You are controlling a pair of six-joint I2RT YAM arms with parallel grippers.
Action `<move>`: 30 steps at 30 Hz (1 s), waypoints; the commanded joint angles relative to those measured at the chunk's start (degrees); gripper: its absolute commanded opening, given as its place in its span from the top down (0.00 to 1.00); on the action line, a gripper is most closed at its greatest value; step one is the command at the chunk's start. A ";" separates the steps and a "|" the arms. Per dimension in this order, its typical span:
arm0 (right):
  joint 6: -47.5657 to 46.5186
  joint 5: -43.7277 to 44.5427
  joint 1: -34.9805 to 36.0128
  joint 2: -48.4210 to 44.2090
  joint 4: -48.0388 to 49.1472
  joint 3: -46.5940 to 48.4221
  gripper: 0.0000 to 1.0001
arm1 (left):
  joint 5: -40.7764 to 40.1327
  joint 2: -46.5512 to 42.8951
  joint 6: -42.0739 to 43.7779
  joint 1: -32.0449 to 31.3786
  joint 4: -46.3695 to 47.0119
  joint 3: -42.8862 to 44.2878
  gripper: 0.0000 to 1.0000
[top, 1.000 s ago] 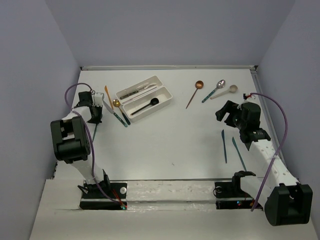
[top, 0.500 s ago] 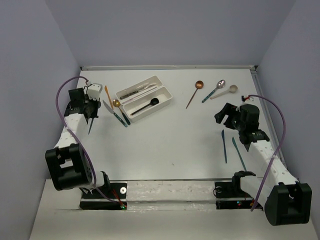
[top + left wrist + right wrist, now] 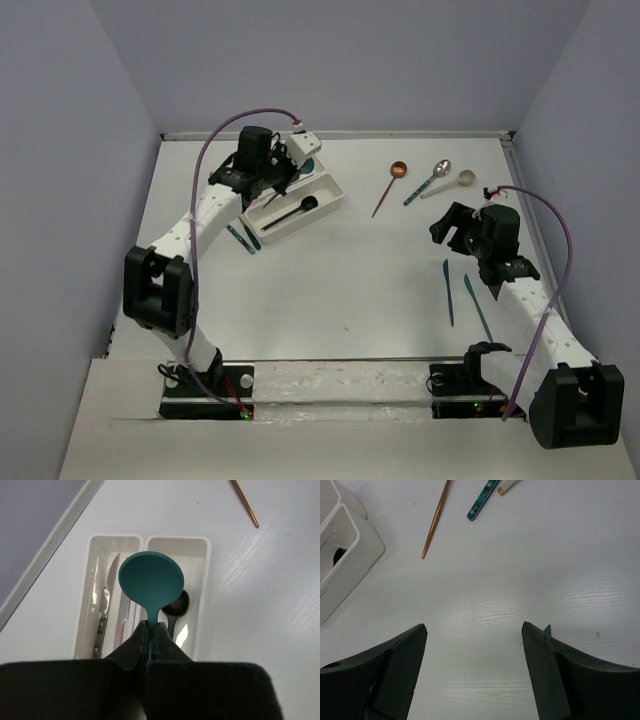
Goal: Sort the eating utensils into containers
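Two trays: the knife tray (image 3: 90, 575) and the spoon tray (image 3: 205, 572) sit side by side on the bench (image 3: 330, 290), long walls touching. Silver knives (image 3: 107, 605) lie in the first and a black spoon (image 3: 178, 608) in the second.
Left gripper: the left gripper (image 3: 150, 628) is clenched on the handle of the teal spoon (image 3: 151, 582), carrying it in the air above the trays.
Spoon position: in the wrist view its bowl straddles the shared wall and partly covers the black spoon's bowl. I cannot tell its height above the rims.
Step in hand: I judge this to be placing the teal spoon beside the black one.
Doing it well: I want to nudge sideways toward the spoon tray until the bowl clears the shared wall. Then I hold the handle parallel to the long walls, lower it inside the rim and only then let go. Released from high up, it could bounce out or land across the divider.
Right gripper: the right gripper (image 3: 474, 626) is spread wide and empty over bare bench, well apart from the trays.
Left to sort: a copper spoon (image 3: 390, 185), a cream spoon (image 3: 456, 181) and two teal knives (image 3: 448, 292) lie loose on the right.
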 commanded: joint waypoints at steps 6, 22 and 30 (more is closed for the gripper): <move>-2.04 0.30 -0.35 1.71 1.40 3.26 0.18 | -4.25 18.49 4.83 -3.83 -3.73 14.99 1.00; -3.10 0.74 -0.35 4.08 1.13 2.90 0.16 | -3.90 22.10 8.27 -5.06 -5.06 14.64 0.37; -0.64 1.27 -0.35 9.71 0.17 6.50 0.19 | -1.63 14.47 -3.14 -1.38 -5.50 16.41 0.32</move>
